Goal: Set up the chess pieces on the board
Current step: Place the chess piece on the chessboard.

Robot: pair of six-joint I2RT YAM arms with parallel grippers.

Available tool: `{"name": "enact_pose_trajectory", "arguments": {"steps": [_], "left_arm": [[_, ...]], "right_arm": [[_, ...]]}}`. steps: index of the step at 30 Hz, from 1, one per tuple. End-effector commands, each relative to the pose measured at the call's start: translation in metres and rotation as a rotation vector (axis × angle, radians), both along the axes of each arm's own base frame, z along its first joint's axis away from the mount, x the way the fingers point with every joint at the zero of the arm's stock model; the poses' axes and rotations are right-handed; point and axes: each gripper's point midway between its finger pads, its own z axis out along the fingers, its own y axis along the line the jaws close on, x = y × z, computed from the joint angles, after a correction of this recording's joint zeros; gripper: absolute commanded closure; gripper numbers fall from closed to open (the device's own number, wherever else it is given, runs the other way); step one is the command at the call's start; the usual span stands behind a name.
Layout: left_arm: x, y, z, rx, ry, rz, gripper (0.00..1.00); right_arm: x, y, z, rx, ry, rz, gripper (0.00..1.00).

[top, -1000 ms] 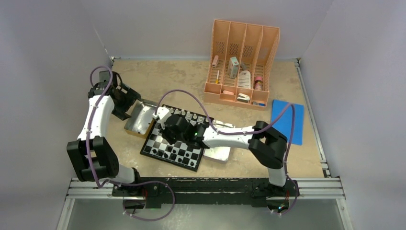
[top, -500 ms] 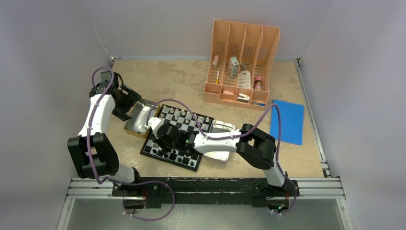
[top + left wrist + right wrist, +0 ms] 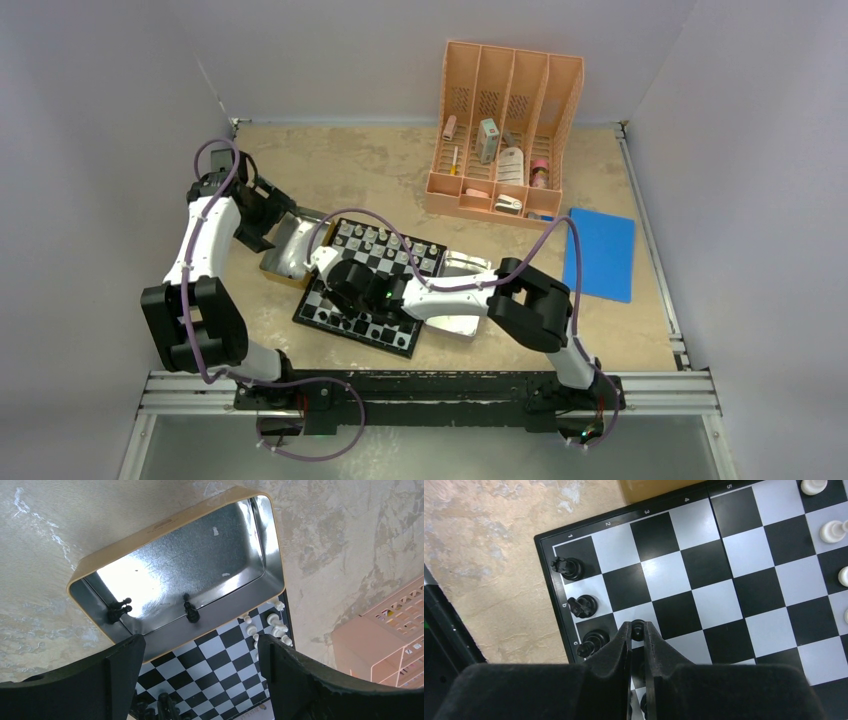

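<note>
The board lies left of the table's middle, with white chess pieces along its far edge and black ones along its near edge. My right gripper is shut on a small black pawn, holding it over a light square in the second row. Beside it three black pieces stand along the board's edge. My left gripper hangs open above the tin tray, nothing between its fingers. Three black pieces lie inside the tray by its near wall.
A peach file organiser holding small items stands at the back. A blue sheet lies to the right. A second silver tray sits against the board's right side, under my right arm. The tin tray touches the board's left corner.
My right arm has come down over the board, its gripper staying shut on the pawn. My left arm shifted slightly and stayed open.
</note>
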Motion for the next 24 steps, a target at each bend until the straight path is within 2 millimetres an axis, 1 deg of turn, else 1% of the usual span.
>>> {"name": "enact_pose_trajectory", "arguments": {"steps": [1,5,13,24], "left_arm": [[0.0112,0.0041,0.0091,0.024,-0.047,-0.023,0.17],[0.0114,0.0033,0.0077,0.020,-0.044,-0.026,0.17],[0.0112,0.0043,0.0081,0.028,-0.045,-0.034,0.17],[0.0093,0.0041,0.0058,0.029,-0.037,-0.037,0.18]], "right_arm": [[0.0030,0.0110,0.0118,0.033,-0.003,-0.012,0.86],[0.0028,0.0119,0.0090,0.027,0.007,-0.017,0.85],[0.0017,0.0149,0.0105,0.031,0.018,-0.015,0.82],[-0.0009,0.0116,0.0074,0.022,0.040,-0.024,0.82]]}}
